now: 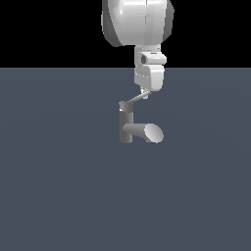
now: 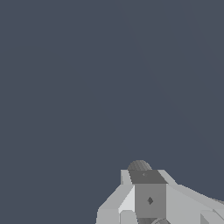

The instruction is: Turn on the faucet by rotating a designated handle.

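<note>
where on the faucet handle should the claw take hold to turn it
Probably at the free outer end of the handle, away from the capped top of the faucet post. The lever is a thin flat bar slanting up toward the exterior view's right, so its tip gives most leverage. Come from above, where the claw hangs; the thick spout below blocks a low approach.

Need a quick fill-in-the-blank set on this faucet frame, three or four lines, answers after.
1. The faucet stands on a flat ____-coloured floor.
2. The thin handle slants from the top of the post up toward the ____.
3. The thick spout points toward the exterior view's ____.
4. The spout ends in a pale ____ face.

Missing words: grey; gripper; right; oval
</note>
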